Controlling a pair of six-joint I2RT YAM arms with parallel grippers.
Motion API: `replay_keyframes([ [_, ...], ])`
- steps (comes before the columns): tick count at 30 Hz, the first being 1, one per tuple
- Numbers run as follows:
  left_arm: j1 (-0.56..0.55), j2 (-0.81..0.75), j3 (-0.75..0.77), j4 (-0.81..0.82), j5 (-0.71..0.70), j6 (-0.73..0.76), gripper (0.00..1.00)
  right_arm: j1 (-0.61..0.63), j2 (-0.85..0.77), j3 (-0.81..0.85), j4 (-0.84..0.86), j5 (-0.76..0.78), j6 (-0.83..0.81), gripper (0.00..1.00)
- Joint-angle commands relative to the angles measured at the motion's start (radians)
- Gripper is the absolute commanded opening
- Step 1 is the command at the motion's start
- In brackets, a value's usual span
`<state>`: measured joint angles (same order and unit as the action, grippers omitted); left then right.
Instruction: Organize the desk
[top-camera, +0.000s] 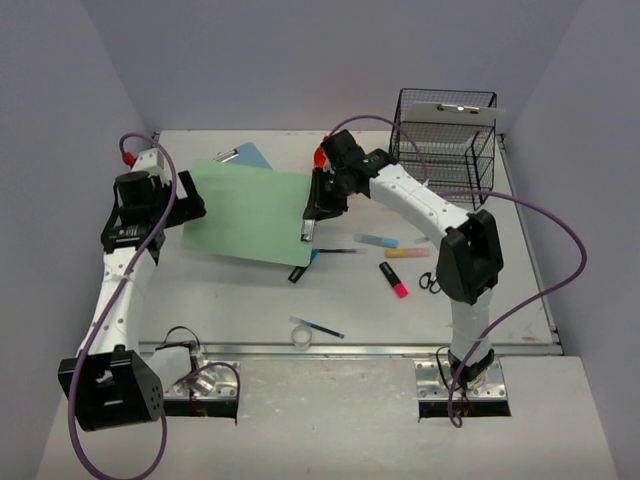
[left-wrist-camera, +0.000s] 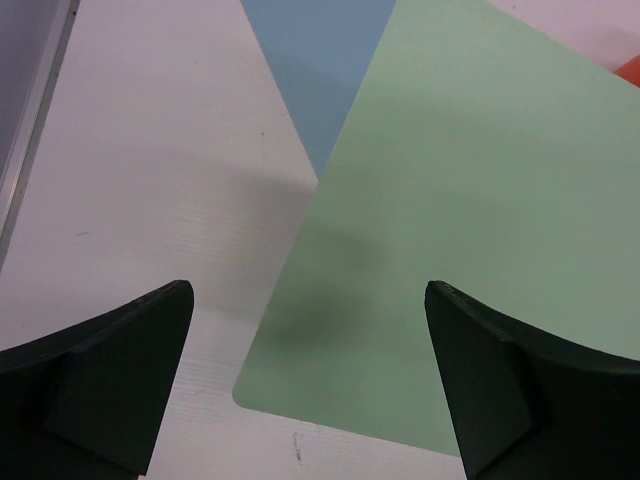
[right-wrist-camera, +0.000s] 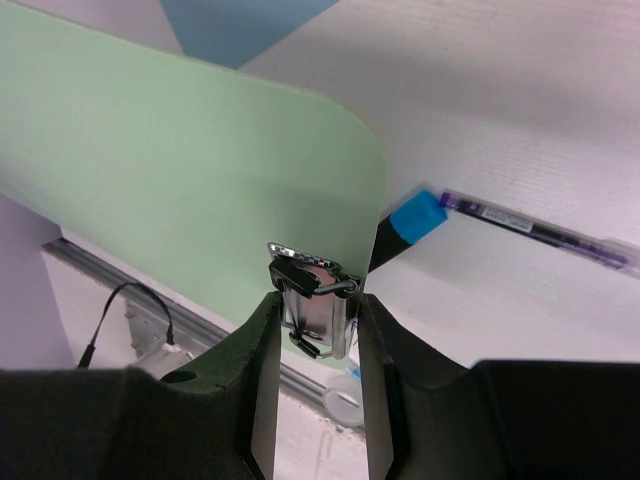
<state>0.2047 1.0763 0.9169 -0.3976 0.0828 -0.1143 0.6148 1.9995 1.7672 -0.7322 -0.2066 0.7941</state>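
A green clipboard (top-camera: 245, 212) is held up over the middle of the white desk (top-camera: 250, 300). My right gripper (top-camera: 312, 222) is shut on its metal clip (right-wrist-camera: 320, 290) at the board's right edge. In the right wrist view the gripper (right-wrist-camera: 317, 312) has a finger on each side of the clip, and that end of the green clipboard (right-wrist-camera: 170, 170) hangs above the desk. My left gripper (top-camera: 185, 215) is open at the board's left edge. Seen from the left wrist, the left gripper (left-wrist-camera: 308, 290) has nothing between its fingers, and a corner of the green clipboard (left-wrist-camera: 460, 200) lies below.
A blue clipboard (top-camera: 250, 155) lies partly under the green one. At back right stands a black wire rack (top-camera: 445, 140) with a white clipboard (top-camera: 455, 105) on top. Highlighters (top-camera: 393, 279), scissors (top-camera: 429, 282), a blue-capped marker (right-wrist-camera: 415, 215), pens (top-camera: 318, 327) and a tape roll (top-camera: 302, 338) lie scattered.
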Motion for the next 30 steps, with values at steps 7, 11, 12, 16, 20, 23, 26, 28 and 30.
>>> replay_keyframes([
  [7, 0.048, -0.047, 0.145, -0.041, 0.266, -0.055, 1.00, -0.029, -0.145, -0.004, 0.035, 0.175, -0.274, 0.00],
  [11, 0.047, -0.099, 0.149, -0.008, 0.388, -0.083, 1.00, -0.049, -0.205, -0.026, 0.051, 0.205, -0.334, 0.00],
  [12, 0.048, -0.105, 0.152, -0.006, 0.400, -0.082, 1.00, -0.053, -0.214, -0.025, 0.054, 0.221, -0.350, 0.00],
  [16, 0.048, -0.111, 0.163, -0.024, 0.401, -0.075, 1.00, -0.056, -0.262, -0.016, 0.076, 0.258, -0.429, 0.00],
  [20, 0.049, -0.114, 0.162, -0.043, 0.387, -0.074, 1.00, -0.056, -0.316, -0.003, 0.102, 0.294, -0.542, 0.00],
  [23, 0.049, -0.116, 0.155, -0.041, 0.388, -0.083, 1.00, -0.056, -0.355, 0.008, 0.120, 0.319, -0.627, 0.00],
  [26, 0.048, -0.111, 0.151, -0.045, 0.387, -0.090, 1.00, -0.056, -0.389, 0.008, 0.156, 0.359, -0.732, 0.00],
  [28, 0.048, -0.107, 0.147, -0.055, 0.385, -0.093, 1.00, -0.056, -0.433, 0.005, 0.193, 0.392, -0.836, 0.00],
  [30, 0.048, -0.107, 0.140, -0.053, 0.387, -0.093, 1.00, -0.058, -0.466, -0.011, 0.264, 0.417, -0.911, 0.00],
])
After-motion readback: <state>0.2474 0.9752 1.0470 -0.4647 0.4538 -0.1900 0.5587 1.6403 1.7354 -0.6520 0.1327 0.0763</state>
